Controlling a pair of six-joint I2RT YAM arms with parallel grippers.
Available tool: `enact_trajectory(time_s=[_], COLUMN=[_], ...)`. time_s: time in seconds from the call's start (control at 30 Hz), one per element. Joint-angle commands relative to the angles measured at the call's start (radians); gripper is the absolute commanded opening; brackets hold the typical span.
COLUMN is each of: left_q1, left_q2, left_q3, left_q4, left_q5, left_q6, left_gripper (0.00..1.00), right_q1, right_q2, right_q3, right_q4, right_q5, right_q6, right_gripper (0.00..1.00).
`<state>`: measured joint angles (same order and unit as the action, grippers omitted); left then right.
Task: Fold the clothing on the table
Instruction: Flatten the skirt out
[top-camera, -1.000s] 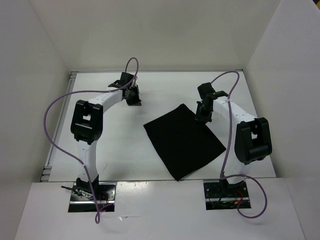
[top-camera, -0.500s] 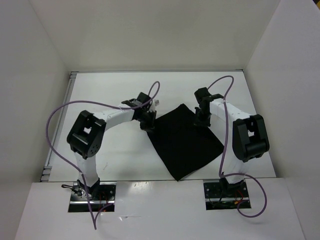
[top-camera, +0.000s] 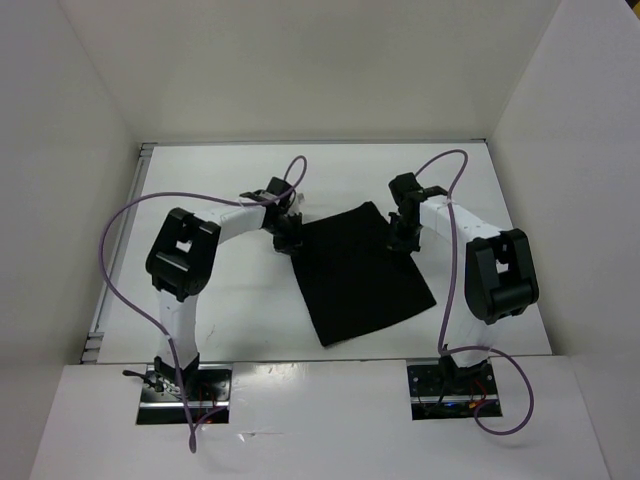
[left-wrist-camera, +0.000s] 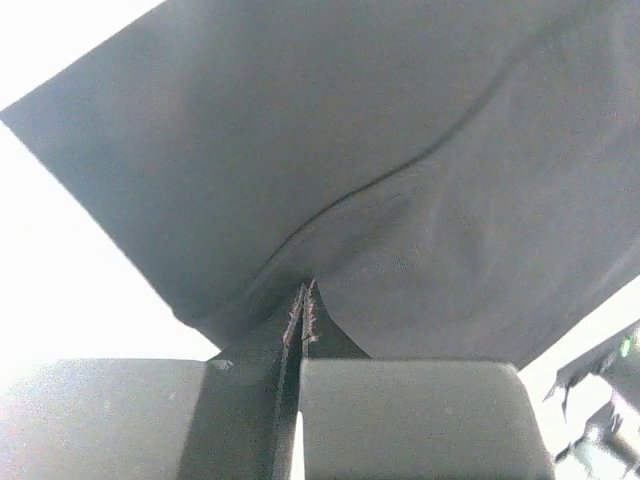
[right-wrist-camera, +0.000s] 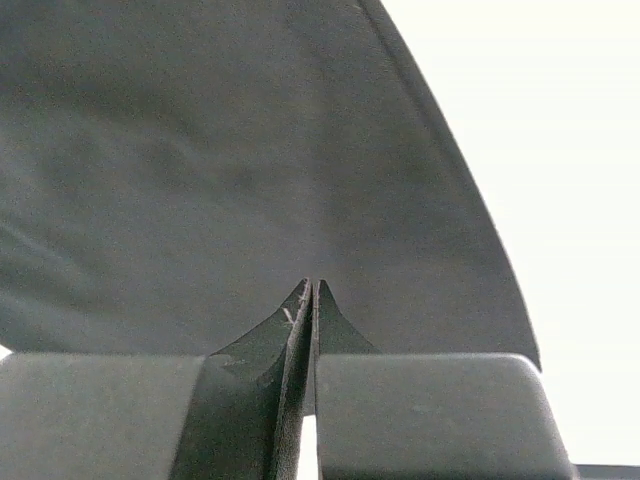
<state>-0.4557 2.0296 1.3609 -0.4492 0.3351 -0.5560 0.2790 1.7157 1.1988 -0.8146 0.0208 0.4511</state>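
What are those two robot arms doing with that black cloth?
They are working on folding the clothing, a black garment lying on the white table. The left gripper is pinched shut on its left corner, and the right gripper is shut but empty, over the cloth inside its right edge. The rest of the cloth lies flat on the table.

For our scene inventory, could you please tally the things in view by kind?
clothing: 1
claws, each shut over the clothing: 2 (left claw, right claw)
purple cables: 2 ()
table: 1
Total: 6
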Motion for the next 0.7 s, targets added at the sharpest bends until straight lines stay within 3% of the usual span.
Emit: enact_trajectory(time_s=[0.0, 0.17, 0.27, 0.3, 0.37, 0.43, 0.53, 0.67], left_q1=[0.096, 0.132, 0.141, 0.141, 0.141, 0.141, 0.141, 0.15], left_q2=[0.085, 0.165, 0.196, 0.196, 0.179, 0.144, 0.054, -0.087], left_q3=[0.058, 0.236, 0.349, 0.368, 0.377, 0.359, 0.32, 0.297], left_q4=[-0.023, -0.054, -0.085, -0.097, -0.097, -0.088, -0.075, -0.075], left_q5=[-0.159, -0.177, -0.188, -0.188, -0.188, -0.151, -0.13, -0.131], left_q6=[0.042, 0.071, 0.09, 0.09, 0.099, 0.099, 0.099, 0.108], left_gripper=[0.0, 0.0, 0.0, 0.0, 0.01, 0.02, 0.1, 0.28], right_q1=[0.009, 0.019, 0.028, 0.028, 0.028, 0.028, 0.028, 0.028], right_q2=[0.028, 0.065, 0.065, 0.065, 0.077, 0.106, 0.18, 0.31], right_q3=[0.028, 0.001, 0.076, 0.103, 0.203, 0.298, 0.427, 0.554], right_q4=[-0.024, -0.015, -0.006, -0.006, 0.018, 0.043, 0.08, 0.091], right_q5=[-0.06, -0.117, -0.085, -0.065, -0.013, -0.001, 0.039, 0.077], right_q6=[-0.021, -0.043, -0.043, -0.032, -0.032, -0.044, -0.054, -0.065], right_gripper=[0.06, 0.05, 0.05, 0.11, 0.34, 0.38, 0.46, 0.44])
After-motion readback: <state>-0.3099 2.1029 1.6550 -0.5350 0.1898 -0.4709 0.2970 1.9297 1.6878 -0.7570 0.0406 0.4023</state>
